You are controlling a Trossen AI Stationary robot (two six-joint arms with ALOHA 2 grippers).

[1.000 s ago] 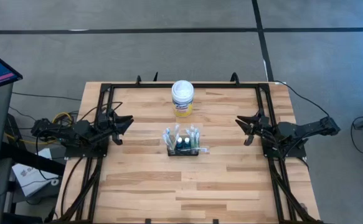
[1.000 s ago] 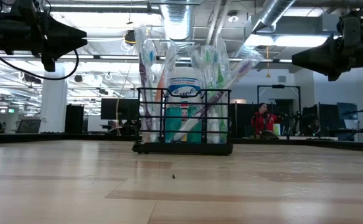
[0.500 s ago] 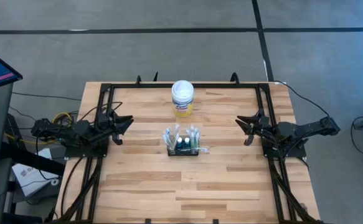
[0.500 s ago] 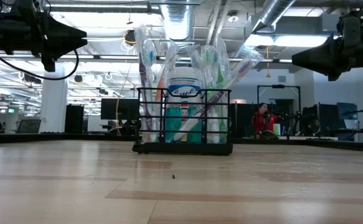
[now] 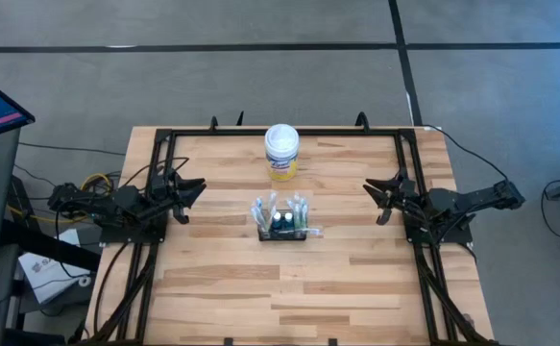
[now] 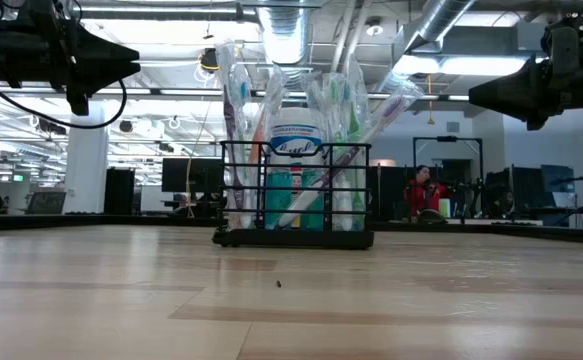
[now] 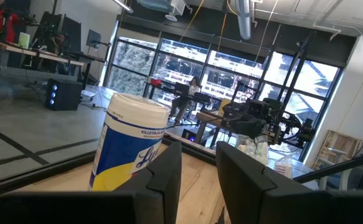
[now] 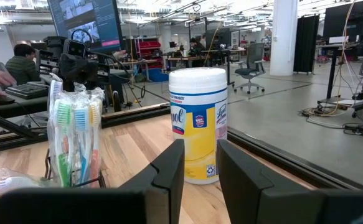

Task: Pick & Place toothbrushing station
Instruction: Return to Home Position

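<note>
Centre stage: the small black wire-mesh rectangular caddy point(image 5: 281, 234) sits mid-surface on the pale wooden surface point(image 5: 260, 293), crammed with wrapped toothbrushes point(image 8: 75, 127) standing up. Its long axis runs arm to arm. At the left edge hangs the left gripper point(image 7: 198, 152), at the right edge the right gripper point(image 8: 200, 148). Both have fingers parted and empty, well apart from it, neither clearly nearer. Behind stands a white-lidded yellow-labelled round canister point(image 5: 281, 152), label reading Lysol. Looks like packing's finished; only parking remains.

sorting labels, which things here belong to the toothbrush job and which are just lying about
Job: wire caddy, in the middle; toothbrushes standing in it; left pincer and right pincer, open, parked at the sides.
Lying about: wipes tub, beyond the caddy.
</note>
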